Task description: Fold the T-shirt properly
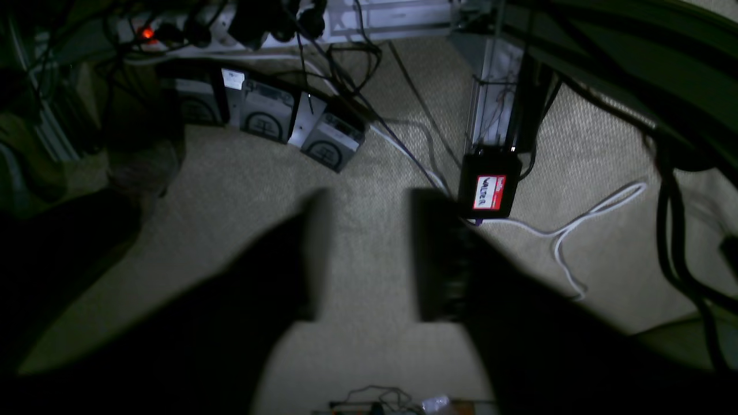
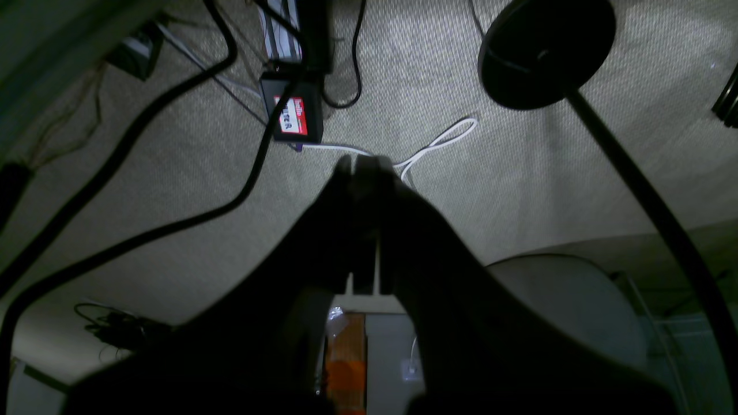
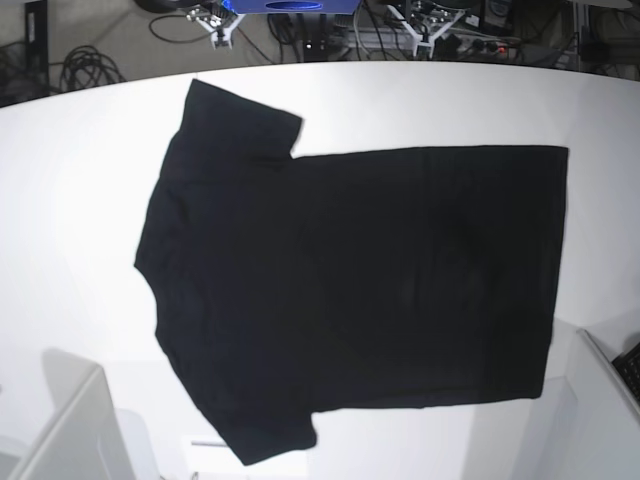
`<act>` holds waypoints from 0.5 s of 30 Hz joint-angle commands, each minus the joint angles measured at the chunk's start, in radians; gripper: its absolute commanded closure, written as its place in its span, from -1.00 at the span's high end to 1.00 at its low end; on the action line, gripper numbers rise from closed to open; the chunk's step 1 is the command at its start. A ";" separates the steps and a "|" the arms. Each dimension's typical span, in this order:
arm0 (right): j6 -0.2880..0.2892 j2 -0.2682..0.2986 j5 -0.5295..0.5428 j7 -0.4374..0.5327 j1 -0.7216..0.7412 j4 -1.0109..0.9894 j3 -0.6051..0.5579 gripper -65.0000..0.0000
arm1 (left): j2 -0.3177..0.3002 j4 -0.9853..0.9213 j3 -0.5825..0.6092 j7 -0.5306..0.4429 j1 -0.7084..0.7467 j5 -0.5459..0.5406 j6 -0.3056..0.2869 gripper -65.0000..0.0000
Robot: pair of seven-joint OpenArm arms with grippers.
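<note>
The T-shirt (image 3: 350,290) lies spread out flat on the white table (image 3: 80,200), plain black side up. Its neck and sleeves point to the left of the base view and its bottom edge is on the right. Only the base view shows the shirt and the table. The ends of both arms are seen at its top edge.

The two wrist cameras look down at a carpet floor (image 1: 242,184) instead. The left gripper (image 1: 366,259) is open, with floor showing between its two dark fingers (image 1: 288,271). It holds nothing. Past it sits a black box with a red label (image 1: 489,187), and a white cable (image 1: 582,225) runs beside it. A row of grey boxes (image 1: 271,115) stands farther back; the light is dim, so what they are is hard to tell.

The right gripper (image 2: 360,164) is closed, fingertips pressed together, with nothing between them. Its view shows the same box and cable, plus a round black stand base (image 2: 545,52) that the left wrist view does not show.
</note>
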 commanded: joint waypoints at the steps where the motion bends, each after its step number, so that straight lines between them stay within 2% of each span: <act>1: -0.007 0.002 0.001 -0.004 -0.006 -0.001 0.001 -1.00 | -0.003 0.001 -0.001 0.002 0.007 0.001 0.005 -0.05; 3: -0.007 0.002 -0.001 -0.004 -0.006 -0.001 0.001 -1.00 | -0.003 0.001 -0.001 0.002 0.013 0.001 0.005 -0.11; 5: -0.007 0.002 -0.001 -0.004 -0.006 -0.001 0.001 -1.00 | -0.003 0.001 -0.001 0.002 0.014 0.001 0.005 -0.31; 6: -0.007 0.002 -0.002 -0.004 -0.006 -0.001 0.001 -1.00 | -0.003 -0.001 -0.001 0.002 0.014 0.001 0.005 -0.44; 9: -0.007 0.004 -0.002 -0.004 -0.006 -0.001 -0.001 -1.00 | -0.003 0.004 -0.001 0.002 0.027 0.001 0.005 -1.00; 15: -0.007 0.004 -0.002 -0.004 -0.006 -0.001 -0.001 -1.00 | -0.003 0.002 -0.001 0.002 0.027 0.001 0.005 -1.00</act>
